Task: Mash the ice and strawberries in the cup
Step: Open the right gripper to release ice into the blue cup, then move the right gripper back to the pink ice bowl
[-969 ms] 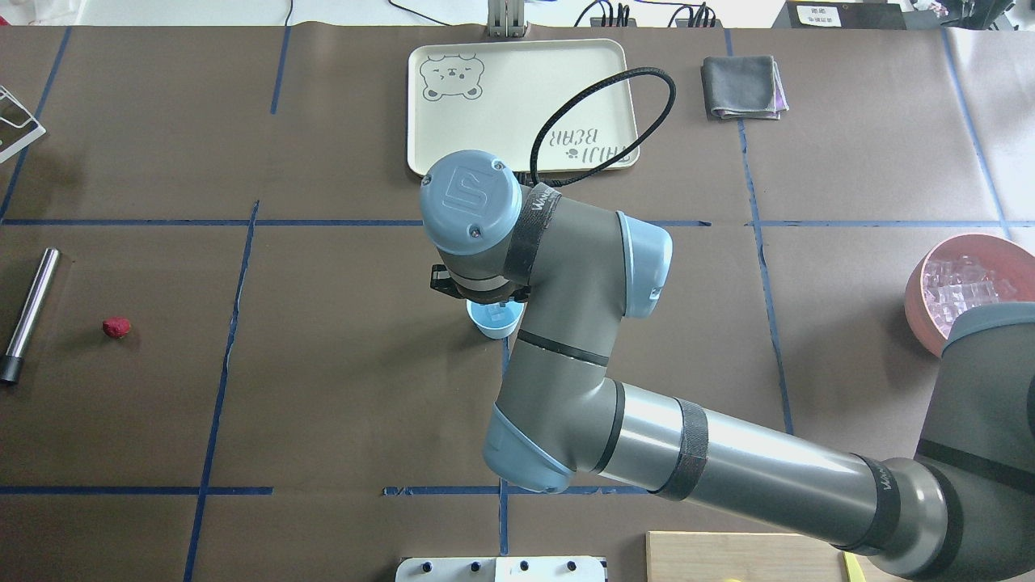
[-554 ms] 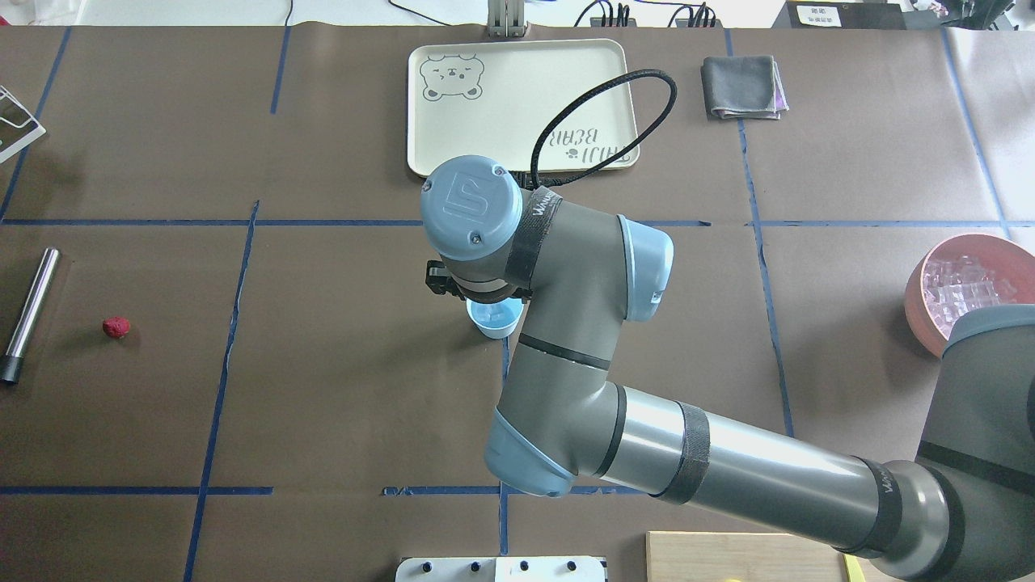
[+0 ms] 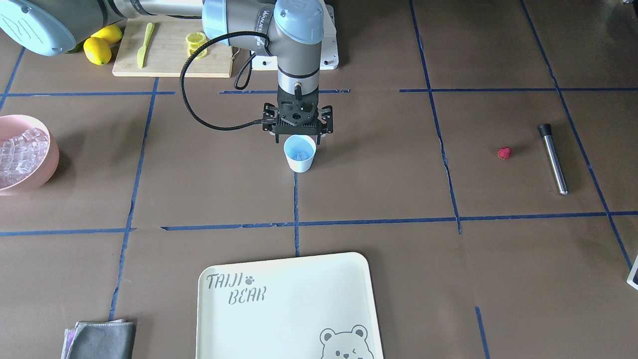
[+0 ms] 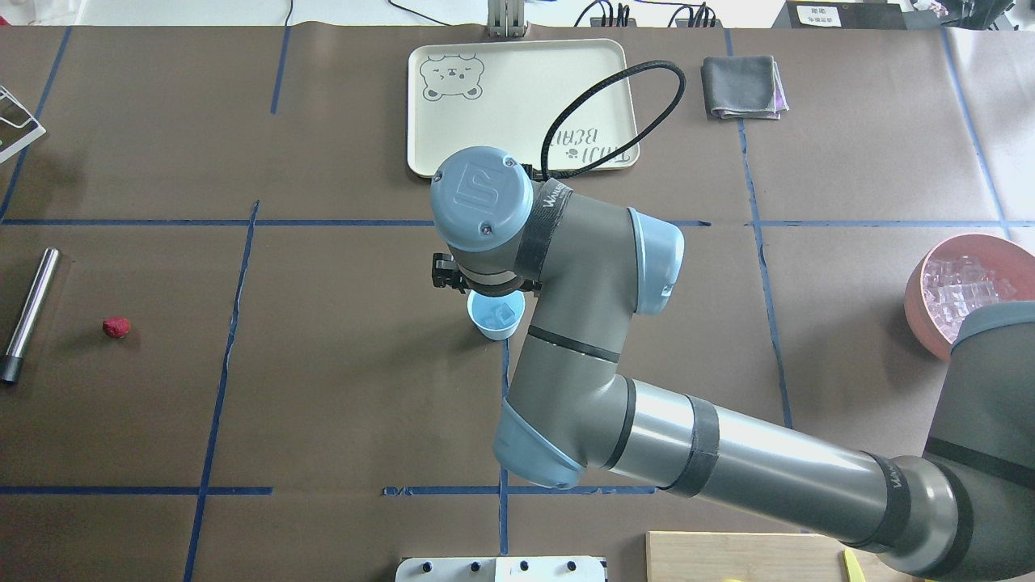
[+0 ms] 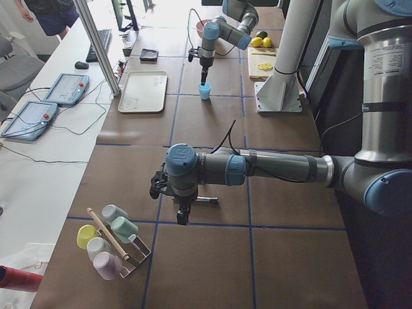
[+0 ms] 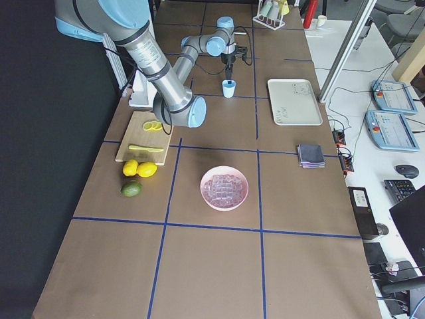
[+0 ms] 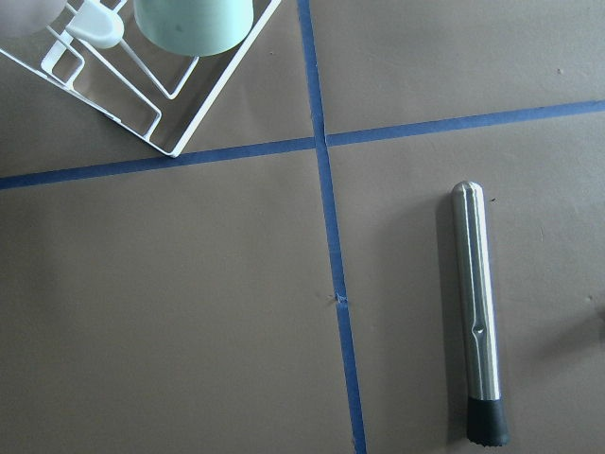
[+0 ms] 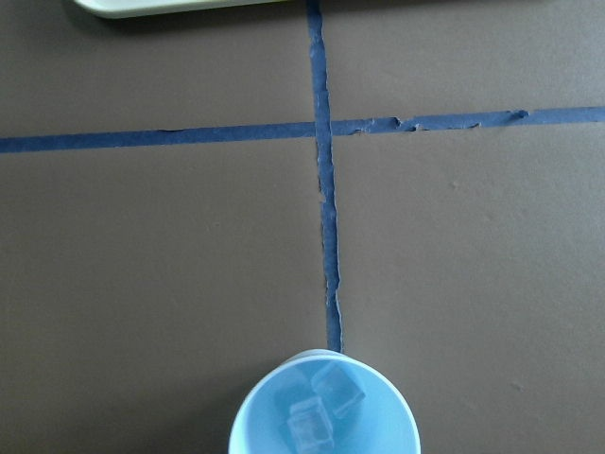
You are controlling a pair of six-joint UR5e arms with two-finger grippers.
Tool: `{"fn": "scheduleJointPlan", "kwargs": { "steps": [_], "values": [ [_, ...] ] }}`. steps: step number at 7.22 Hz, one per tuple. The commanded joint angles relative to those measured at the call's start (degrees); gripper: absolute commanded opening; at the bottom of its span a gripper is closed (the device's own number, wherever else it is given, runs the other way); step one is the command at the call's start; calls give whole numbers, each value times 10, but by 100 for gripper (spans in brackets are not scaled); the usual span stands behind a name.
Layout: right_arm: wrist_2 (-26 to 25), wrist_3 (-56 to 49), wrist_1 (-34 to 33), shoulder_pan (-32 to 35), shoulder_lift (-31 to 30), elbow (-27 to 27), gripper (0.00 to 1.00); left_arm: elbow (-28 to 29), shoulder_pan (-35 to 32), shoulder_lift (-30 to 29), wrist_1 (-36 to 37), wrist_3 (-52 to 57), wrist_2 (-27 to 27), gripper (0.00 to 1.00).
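The light-blue cup [image 3: 300, 158] stands at the table's middle and also shows in the overhead view [image 4: 490, 325]. Two ice cubes [image 8: 321, 405] lie in it. My right gripper [image 3: 298, 132] hangs straight down just above the cup's far rim, jaws spread and empty. Many more ice cubes [image 3: 17, 152] fill the pink bowl [image 3: 52, 149]. The strawberry [image 3: 504, 153] lies alone far off on the table, beside the steel muddler [image 3: 552, 158]. My left gripper [image 5: 183, 215] hovers over the muddler [image 7: 477, 312]; I cannot tell whether it is open or shut.
A cream bear tray [image 3: 289, 309] and a grey cloth [image 3: 102, 340] lie on the operators' side. A cutting board [image 3: 169, 60] with lemon slices and a knife, plus lemons [image 3: 97, 50], sits by the robot's base. A white rack of cups [image 5: 109, 241] stands at the left end.
My right wrist has lifted and shifted slightly away from the cup, so more of the cup's opening and the ice inside now show. Its gripper's jaws have also opened wide. Nothing else has moved.
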Motion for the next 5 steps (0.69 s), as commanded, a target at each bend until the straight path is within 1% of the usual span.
{"fn": "scheduleJointPlan", "kwargs": {
  "steps": [1,3,4,5],
  "values": [
    [43,-91,-2,56,-116,124,100,1,0,0,0,1,0,100],
    [121,-215,1,139,-227,209,100,1,0,0,0,1,0,100],
    [130,-278,4,171,-292,248,100,1,0,0,0,1,0,100],
    [146,-334,5,204,-342,270,100,1,0,0,0,0,0,100]
  ]
}}
